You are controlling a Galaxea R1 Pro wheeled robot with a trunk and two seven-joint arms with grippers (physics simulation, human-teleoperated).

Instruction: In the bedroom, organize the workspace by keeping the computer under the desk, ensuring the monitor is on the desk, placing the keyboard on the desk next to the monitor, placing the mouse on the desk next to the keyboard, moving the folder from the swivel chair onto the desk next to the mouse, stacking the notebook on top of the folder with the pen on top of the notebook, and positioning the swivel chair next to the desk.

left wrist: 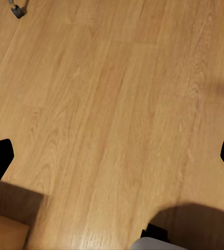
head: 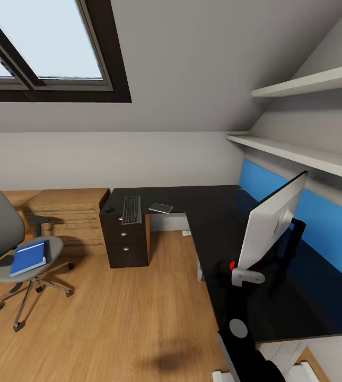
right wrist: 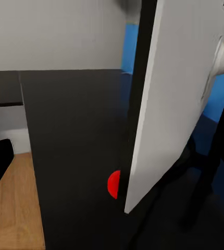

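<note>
We have the white flat monitor standing on the black L-shaped counter, right claw hidden behind it, grip untellable; blue folder remains on the grey swivel chair, flat grey keyboard far along the counter.

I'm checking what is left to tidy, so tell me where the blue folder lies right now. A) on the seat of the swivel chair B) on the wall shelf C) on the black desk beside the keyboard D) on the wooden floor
A: in the head view the blue folder lies flat on the seat of the grey swivel chair, well away from the keyboard on the black desk.
</note>
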